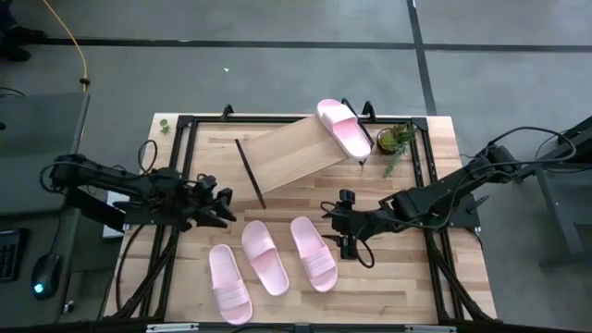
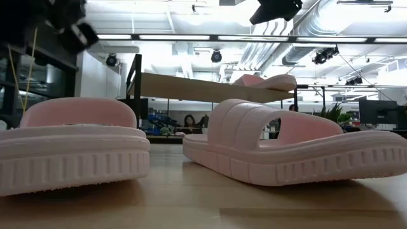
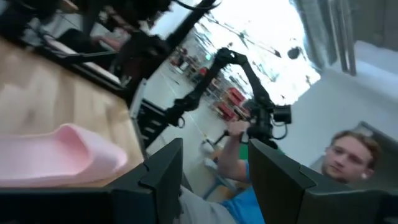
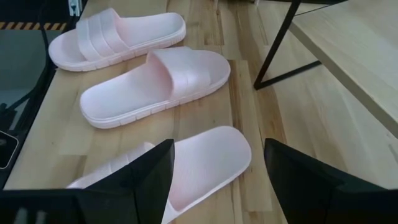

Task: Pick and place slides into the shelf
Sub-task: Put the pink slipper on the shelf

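Three slides lie loose on the tabletop (image 1: 435, 277) in front of the shelf (image 1: 291, 153), and a fourth slide (image 1: 343, 127) already sits on the shelf's far right end, partly overhanging the board's edge. Of the three on the table, the left slide is the one that matters; the rightmost slide lies just beside the right gripper (image 1: 350, 236), on the side away from that arm's base, its long axis running roughly from the shelf toward the table's front edge, tilted a little. In the right wrist view this same slide (image 4: 186, 165) sits directly between and ahead of the gripper's dark fingers (image 4: 146, 177), which stand wide apart and hold nothing. The middle slide (image 1: 264, 257) and the left slide (image 1: 228, 284) lie parallel to it, farther from the right gripper. The left gripper (image 1: 222, 205) hovers near the shelf's front left corner, above and behind the left slide, fingers spread and empty. Judged from this, the right arm is nearer to a slide and better lined up; yet the next move likely calls for lowering the left gripper onto the left slide, closing across its width rather than along its length. The shelf has plenty of bare board left of the placed slide.
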`<state>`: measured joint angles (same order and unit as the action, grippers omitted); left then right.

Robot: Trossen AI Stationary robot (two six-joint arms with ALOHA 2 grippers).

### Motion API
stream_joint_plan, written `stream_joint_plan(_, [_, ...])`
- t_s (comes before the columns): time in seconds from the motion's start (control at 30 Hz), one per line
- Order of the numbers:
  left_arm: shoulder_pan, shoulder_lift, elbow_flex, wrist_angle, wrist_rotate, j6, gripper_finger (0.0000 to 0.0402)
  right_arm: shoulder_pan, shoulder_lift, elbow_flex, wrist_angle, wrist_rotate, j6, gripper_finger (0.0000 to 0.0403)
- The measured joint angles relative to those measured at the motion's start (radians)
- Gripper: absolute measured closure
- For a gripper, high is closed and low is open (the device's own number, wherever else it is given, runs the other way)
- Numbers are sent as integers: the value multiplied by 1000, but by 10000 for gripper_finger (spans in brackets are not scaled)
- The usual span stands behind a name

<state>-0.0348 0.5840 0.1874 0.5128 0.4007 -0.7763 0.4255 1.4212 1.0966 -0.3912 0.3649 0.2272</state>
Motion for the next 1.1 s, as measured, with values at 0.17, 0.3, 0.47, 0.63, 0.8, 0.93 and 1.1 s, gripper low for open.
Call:
stream_joint_plan(0.17, [-46,112,229,-237,0,105,236,0,0,0,0,0,0,162])
stream_joint_plan(0.3, [-81,217,399,-461,-18,220,236,0,0,0,0,0,0,162])
stream_joint_plan(0.47, [-125,349,492,-566,-53,246,236,0,0,0,0,0,0,162])
stream_joint_plan(0.63, [-161,463,498,-606,-84,210,236,0,0,0,0,-1,0,162])
stream_joint_plan(0.8, [-208,564,498,-632,-132,164,236,0,0,0,-1,-1,0,162])
stream_joint_plan(0.93, [-259,607,511,-637,-186,154,236,0,0,0,-1,-1,0,162])
stream_joint_plan(1.1, [-330,635,610,-782,-338,179,236,0,0,0,0,-1,0,162])
